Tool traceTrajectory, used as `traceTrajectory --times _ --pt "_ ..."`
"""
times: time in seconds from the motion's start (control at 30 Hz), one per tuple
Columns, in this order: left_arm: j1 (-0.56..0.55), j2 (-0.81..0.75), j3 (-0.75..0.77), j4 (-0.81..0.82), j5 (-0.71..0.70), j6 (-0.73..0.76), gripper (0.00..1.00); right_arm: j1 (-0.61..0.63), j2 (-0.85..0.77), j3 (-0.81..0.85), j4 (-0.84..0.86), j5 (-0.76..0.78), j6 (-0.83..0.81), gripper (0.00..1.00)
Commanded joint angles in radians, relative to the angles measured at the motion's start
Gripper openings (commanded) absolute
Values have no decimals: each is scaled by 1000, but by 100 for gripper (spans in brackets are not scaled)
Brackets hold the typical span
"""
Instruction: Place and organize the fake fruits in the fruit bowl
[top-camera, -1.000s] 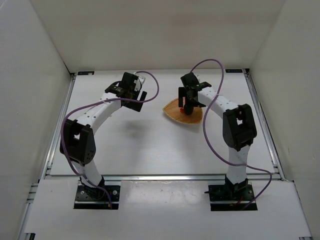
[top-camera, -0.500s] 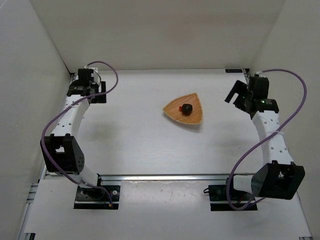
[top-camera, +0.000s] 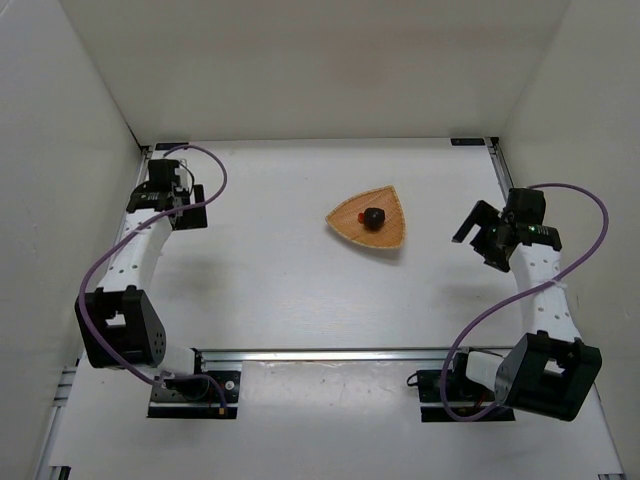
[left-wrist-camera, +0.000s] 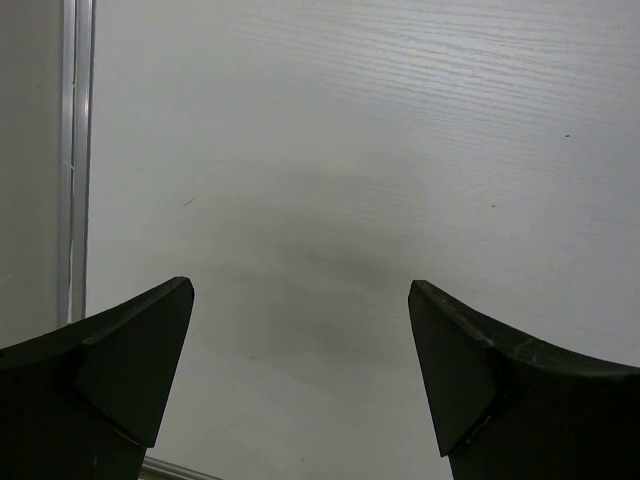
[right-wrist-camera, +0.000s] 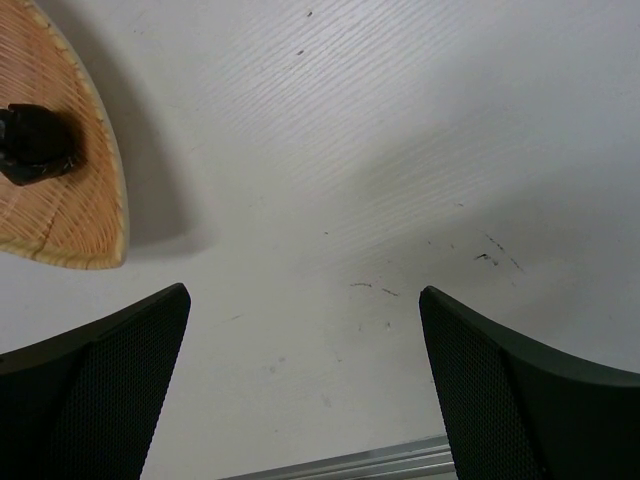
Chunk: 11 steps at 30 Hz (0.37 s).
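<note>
The tan woven fruit bowl (top-camera: 385, 232) sits at the middle right of the table. The dark brown-black fruit (top-camera: 373, 216) lies in its middle, with the tiny red cherry (top-camera: 359, 216) just to its left, also inside. My left gripper (top-camera: 192, 205) is open and empty at the far left edge; its wrist view (left-wrist-camera: 300, 288) shows only bare table. My right gripper (top-camera: 478, 238) is open and empty, to the right of the bowl. The right wrist view (right-wrist-camera: 304, 292) shows the bowl (right-wrist-camera: 85, 215) and the dark fruit (right-wrist-camera: 35, 145) at the upper left.
White walls enclose the table on three sides. A metal rail (left-wrist-camera: 70, 150) runs along the left edge beside my left gripper. Another rail (right-wrist-camera: 350, 462) shows at the bottom of the right wrist view. The table (top-camera: 280, 280) is white.
Both arms have swung away from the bowl to the table's sides. My right gripper, over the bowl a second ago, is now apart from it; both fruits lie uncovered in the bowl.
</note>
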Motion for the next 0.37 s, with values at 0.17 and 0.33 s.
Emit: traceTrajectory --times 0.17,0.33 --pt "-2 -68 -18 9 8 -14 100 -2 -17 9 24 -52 6 100" --pt "-2 -68 -18 9 8 -14 100 -2 -60 -23 56 -73 6 100"
